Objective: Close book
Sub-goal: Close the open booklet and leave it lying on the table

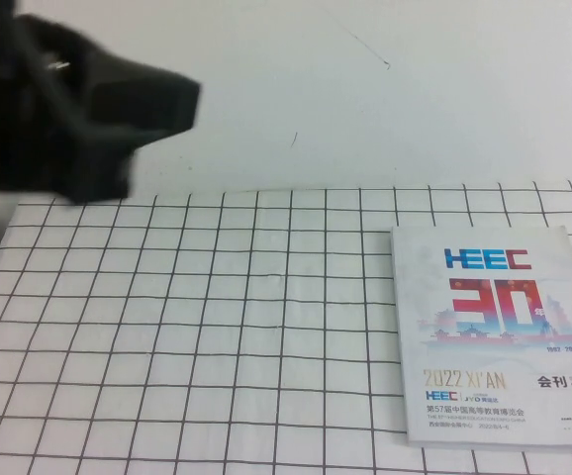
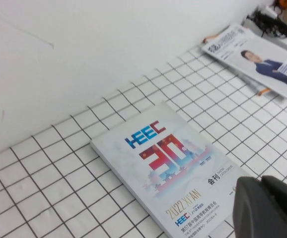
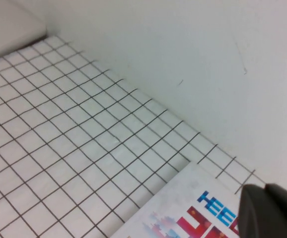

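Well, the book (image 1: 494,336) lies shut, cover up, at the right of the mat (image 1: 167,346), which I reckon is why left gripper (image 2: 267,208) hangs far left and right gripper (image 3: 272,210) out of the high view. Can't tell if either's open.

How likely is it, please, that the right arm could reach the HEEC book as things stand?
Probably yes: the right gripper hangs near the closed book, whose cover is bare. The left gripper is held up at the far left of the table, well clear.
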Robot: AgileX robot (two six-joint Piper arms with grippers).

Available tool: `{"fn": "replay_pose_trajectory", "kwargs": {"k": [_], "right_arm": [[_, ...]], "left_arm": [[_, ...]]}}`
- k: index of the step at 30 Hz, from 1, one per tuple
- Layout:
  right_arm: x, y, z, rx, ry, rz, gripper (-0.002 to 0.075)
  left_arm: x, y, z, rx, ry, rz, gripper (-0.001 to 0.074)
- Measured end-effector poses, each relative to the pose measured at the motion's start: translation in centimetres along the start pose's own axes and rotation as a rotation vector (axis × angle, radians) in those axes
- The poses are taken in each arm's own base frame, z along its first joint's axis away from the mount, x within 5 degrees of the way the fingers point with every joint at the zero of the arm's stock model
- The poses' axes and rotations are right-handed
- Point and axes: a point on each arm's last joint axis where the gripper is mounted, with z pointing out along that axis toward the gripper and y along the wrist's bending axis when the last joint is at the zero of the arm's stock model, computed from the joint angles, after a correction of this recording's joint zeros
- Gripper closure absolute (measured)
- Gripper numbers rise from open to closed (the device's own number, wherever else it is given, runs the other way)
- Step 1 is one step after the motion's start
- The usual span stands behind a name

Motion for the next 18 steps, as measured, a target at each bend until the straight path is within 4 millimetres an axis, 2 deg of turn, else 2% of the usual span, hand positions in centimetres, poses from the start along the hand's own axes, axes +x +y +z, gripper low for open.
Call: {"fn": "replay_pose_trajectory", "kwargs": {"k": [1, 2, 3, 4, 5, 8, 11, 13, 18], "right_arm": [[0.8, 0.8, -1.4, 0.025, -0.028, -0.009, 0.0729], [1.6, 1.5, -2.4, 0.049, -0.054, -0.013, 0.0729], [2.9, 2.3, -3.4, 0.076, -0.083, -0.011, 0.0729], [3.7, 3.0, -4.6, 0.112, -0.133, -0.014, 0.0729], [4.9, 3.7, -5.4, 0.141, -0.172, -0.017, 0.0729], [8.0, 5.3, -6.5, 0.184, -0.240, -0.020, 0.0729], [10.5, 6.2, -6.1, 0.179, -0.227, -0.013, 0.0729], [11.6, 6.3, -5.3, 0.164, -0.192, -0.003, 0.0729], [13.6, 6.2, -3.3, 0.151, -0.116, 0.006, 0.0729]], "left_arm": [[0.9, -0.7, -2.2, -0.012, -0.042, 0.010, 0.0738], [1.7, -1.1, -3.5, -0.018, -0.066, 0.014, 0.0738], [3.2, -1.6, -5.4, -0.030, -0.100, 0.017, 0.0738], [4.3, -1.7, -6.1, -0.039, -0.107, 0.010, 0.0738], [5.9, -2.1, -8.0, -0.053, -0.160, 0.013, 0.0738], [10.6, -2.2, -10.9, -0.112, -0.262, -0.032, 0.0738], [14.4, -1.3, -11.4, -0.183, -0.300, -0.076, 0.0738], [16.0, -0.9, -11.3, -0.209, -0.304, -0.069, 0.0738], [17.8, -0.3, -10.4, -0.238, -0.251, 0.016, 0.0738]]}}
